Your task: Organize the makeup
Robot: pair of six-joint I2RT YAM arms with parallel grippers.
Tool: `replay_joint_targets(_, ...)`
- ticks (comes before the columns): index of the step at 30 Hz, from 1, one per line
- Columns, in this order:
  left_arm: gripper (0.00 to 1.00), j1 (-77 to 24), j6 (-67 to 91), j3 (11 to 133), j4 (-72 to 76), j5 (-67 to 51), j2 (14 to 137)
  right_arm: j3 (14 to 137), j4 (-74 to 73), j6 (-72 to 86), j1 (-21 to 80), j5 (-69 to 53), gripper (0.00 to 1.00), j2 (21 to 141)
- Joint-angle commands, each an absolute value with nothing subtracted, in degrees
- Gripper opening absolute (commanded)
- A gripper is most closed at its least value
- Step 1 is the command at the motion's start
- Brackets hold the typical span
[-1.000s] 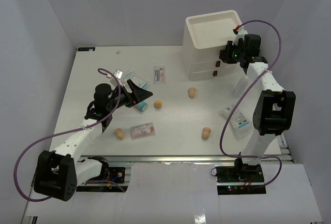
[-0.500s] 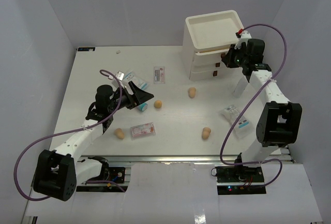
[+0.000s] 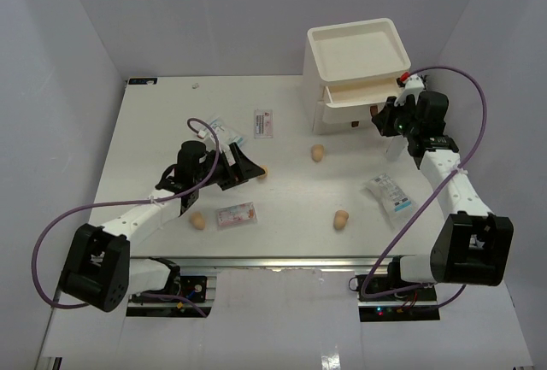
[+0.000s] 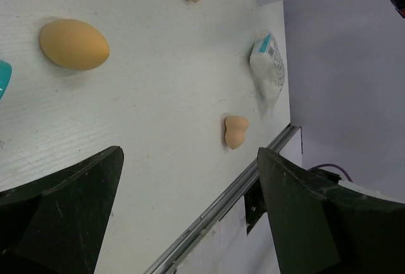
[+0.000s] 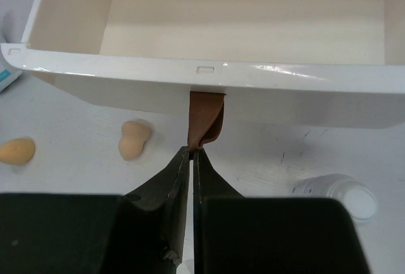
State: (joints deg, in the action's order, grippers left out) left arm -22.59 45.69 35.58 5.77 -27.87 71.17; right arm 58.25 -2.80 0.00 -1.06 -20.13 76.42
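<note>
Drawer (image 5: 126, 84) slid out, right gripper (image 5: 192, 152) pinching handle (image 5: 205, 119), sponge (image 4: 74, 45) on side

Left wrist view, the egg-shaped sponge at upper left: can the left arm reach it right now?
Probably yes. The left tool is open and empty, and the egg-shaped sponge lies on bare table just ahead, nothing between them.

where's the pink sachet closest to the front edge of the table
In the top view, the pink-and-white sachet lies flat on the left half of the table, near the front edge and just right of a tan sponge.
</note>
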Motion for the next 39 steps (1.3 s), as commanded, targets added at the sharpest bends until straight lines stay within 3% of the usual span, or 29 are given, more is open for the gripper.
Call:
replay_joint_targets(1,0.98,-24.6,42.7,40.5,-1.0,-21.1,71.9,55.9,-5.3,-2.6,-1.0,-24.1,0.08,72.9)
replay_joint_targets(13,0.98,-27.4,39.6,46.1,-7.4,-14.1,77.7,54.1,-10.4,-5.3,-4.8,-26.2,0.08,68.3)
replay_joint_targets(17,0.98,-28.5,38.0,48.1,-8.8,-12.0,80.1,53.9,-11.6,-6.5,-5.5,-27.7,0.12,66.8)
replay_joint_targets(19,0.98,-29.2,36.3,50.1,-9.6,-10.7,81.7,54.0,-12.4,-7.8,-5.6,-28.9,0.28,66.5)
replay_joint_targets(24,0.94,-31.4,33.3,55.4,-13.7,-5.6,87.2,57.4,-20.8,-16.7,-6.1,-33.3,0.87,66.6)
replay_joint_targets(26,0.91,-32.1,32.5,57.7,-15.3,-3.7,89.4,58.0,-24.9,-21.8,-6.9,-37.9,0.95,65.8)
replay_joint_targets(33,0.77,-34.6,30.7,66.0,-21.7,4.7,97.1,59.5,-44.5,-46.4,-8.8,-56.0,0.96,63.5)
replay_joint_targets(39,0.63,-35.3,29.7,70.2,-24.5,7.8,102.0,59.1,-59.0,-64.7,-8.7,-61.1,0.92,62.9)
